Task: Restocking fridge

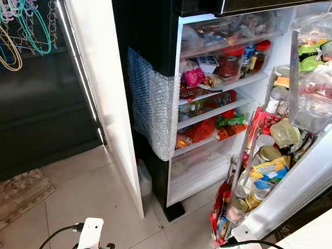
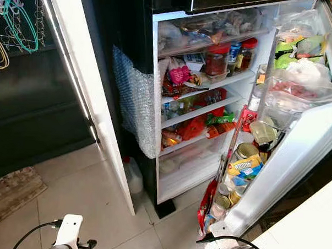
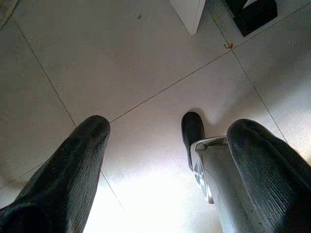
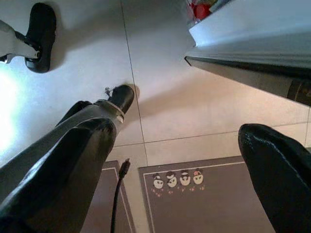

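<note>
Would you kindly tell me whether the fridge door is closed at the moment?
No, the fridge door stands wide open, showing stocked shelves inside.

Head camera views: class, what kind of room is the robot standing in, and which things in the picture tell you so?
Most likely a home kitchen. An open fridge has shelves packed with jars and packets, its door racks hold tins and bottles, and the floor is pale tile. Both grippers hang open above the floor.

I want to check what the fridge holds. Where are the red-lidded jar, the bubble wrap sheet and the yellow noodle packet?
red-lidded jar (image 1: 230, 63): left eye view, glass body.
bubble wrap sheet (image 1: 151, 104): left eye view, sheet's middle.
yellow noodle packet (image 1: 267, 168): left eye view, printed front.
</note>
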Motion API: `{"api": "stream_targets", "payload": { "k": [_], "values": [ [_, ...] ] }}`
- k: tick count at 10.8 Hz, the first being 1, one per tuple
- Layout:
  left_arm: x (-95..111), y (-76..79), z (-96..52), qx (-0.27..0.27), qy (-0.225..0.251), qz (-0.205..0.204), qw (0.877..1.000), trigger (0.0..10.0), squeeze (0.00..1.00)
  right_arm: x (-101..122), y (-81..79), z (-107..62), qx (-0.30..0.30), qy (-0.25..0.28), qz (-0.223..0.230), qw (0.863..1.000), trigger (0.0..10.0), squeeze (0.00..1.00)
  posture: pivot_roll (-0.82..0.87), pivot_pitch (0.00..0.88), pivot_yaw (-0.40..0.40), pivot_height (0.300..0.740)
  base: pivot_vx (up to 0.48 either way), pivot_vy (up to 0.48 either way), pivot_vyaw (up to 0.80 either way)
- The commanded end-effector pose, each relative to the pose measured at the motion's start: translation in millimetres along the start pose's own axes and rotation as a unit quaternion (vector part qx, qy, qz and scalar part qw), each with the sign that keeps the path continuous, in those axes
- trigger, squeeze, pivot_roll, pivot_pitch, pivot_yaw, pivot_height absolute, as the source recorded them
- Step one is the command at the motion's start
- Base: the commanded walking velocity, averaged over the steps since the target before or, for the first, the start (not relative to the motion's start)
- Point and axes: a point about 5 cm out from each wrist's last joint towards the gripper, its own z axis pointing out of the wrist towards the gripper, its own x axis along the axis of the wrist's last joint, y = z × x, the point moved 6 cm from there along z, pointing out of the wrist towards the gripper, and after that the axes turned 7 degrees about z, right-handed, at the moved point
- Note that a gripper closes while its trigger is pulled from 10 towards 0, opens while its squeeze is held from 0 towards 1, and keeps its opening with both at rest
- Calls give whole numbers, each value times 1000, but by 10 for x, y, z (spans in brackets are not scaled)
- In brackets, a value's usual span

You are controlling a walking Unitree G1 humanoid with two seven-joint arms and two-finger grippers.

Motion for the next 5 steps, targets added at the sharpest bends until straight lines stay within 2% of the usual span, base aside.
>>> {"api": "stream_targets", "payload": {
  "k": [1, 5],
  "values": [
    [-42, -37, -5, 5, -8, 13, 1000, 10000, 0, 20, 29, -12, -4, 2, 14, 1000, 10000, 0, -48, 0, -5, 740, 0, 0, 0],
    [-39, -43, -4, 7, -9, 12, 1000, 10000, 0, -29, 31, -18, -4, -20, 21, 1000, 10000, 0, -50, 0, -5, 740, 0, 0, 0]
  ]
}}
